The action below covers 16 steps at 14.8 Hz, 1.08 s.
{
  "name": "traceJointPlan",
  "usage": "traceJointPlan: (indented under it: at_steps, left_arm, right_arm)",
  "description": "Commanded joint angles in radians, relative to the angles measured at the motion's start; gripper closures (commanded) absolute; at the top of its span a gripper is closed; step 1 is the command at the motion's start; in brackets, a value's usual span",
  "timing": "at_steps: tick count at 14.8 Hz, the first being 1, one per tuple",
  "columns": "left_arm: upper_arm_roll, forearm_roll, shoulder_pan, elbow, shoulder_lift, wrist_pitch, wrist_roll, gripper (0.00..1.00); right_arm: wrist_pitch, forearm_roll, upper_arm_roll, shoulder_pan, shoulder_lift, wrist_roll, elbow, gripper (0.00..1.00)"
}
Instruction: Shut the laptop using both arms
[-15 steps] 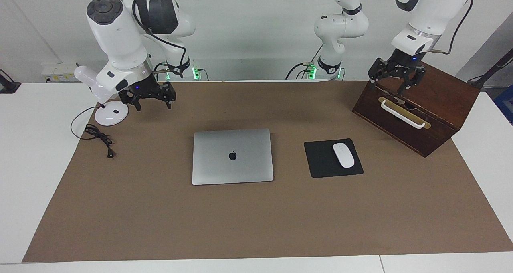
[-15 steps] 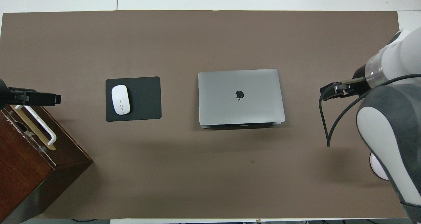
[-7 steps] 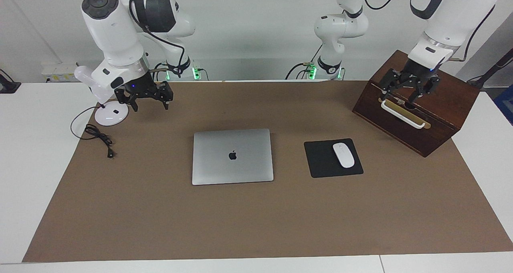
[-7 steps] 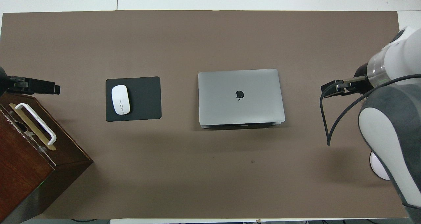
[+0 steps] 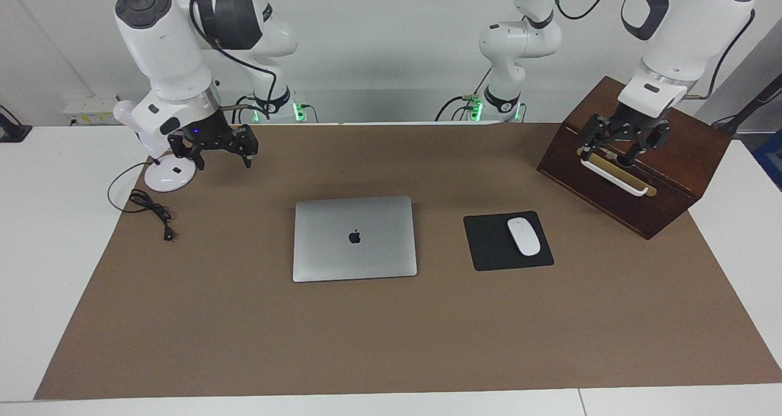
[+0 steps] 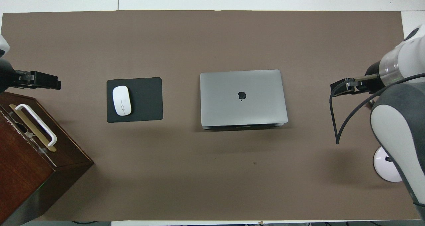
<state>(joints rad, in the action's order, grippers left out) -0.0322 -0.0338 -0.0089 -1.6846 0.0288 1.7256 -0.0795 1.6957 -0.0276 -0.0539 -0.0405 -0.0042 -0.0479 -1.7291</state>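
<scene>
The silver-grey laptop (image 5: 354, 239) lies on the brown mat at the middle of the table with its lid down flat and the apple logo facing up; it also shows in the overhead view (image 6: 243, 97). My right gripper (image 5: 214, 152) hangs open and empty in the air over the mat near the lamp, well apart from the laptop; it also shows in the overhead view (image 6: 343, 86). My left gripper (image 5: 622, 142) hangs open and empty in the air beside the wooden box; it also shows in the overhead view (image 6: 40, 82). Neither gripper touches the laptop.
A black mouse pad (image 5: 489, 245) with a white mouse (image 5: 523, 236) lies beside the laptop toward the left arm's end. A dark wooden box (image 5: 678, 159) with a white handle stands at that end. A white lamp base (image 5: 170, 175) and its black cable (image 5: 149, 207) lie at the right arm's end.
Both grippers have barely moved. The laptop has not moved.
</scene>
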Motion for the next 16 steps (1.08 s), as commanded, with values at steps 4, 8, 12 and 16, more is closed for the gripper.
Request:
traceJointPlan:
  at_steps: [4,8,12,16]
  left_arm:
    - [-0.003,0.020,-0.005,0.013,0.006,0.008,0.027,0.00]
    - [0.005,0.020,0.012,0.000,0.008,0.049,0.072,0.00]
    - [0.005,0.020,0.033,-0.009,0.017,0.042,0.076,0.00]
    - [0.000,0.020,0.012,-0.023,0.017,0.058,0.080,0.00]
  right_arm:
    - [0.013,-0.006,-0.007,0.011,0.000,0.022,0.003,0.00]
    - [0.012,-0.006,-0.007,0.013,0.000,0.022,0.003,0.00]
    - [0.013,-0.006,-0.007,0.013,0.000,0.022,0.003,0.00]
    - [0.013,-0.005,-0.007,0.013,0.000,0.022,0.003,0.00]
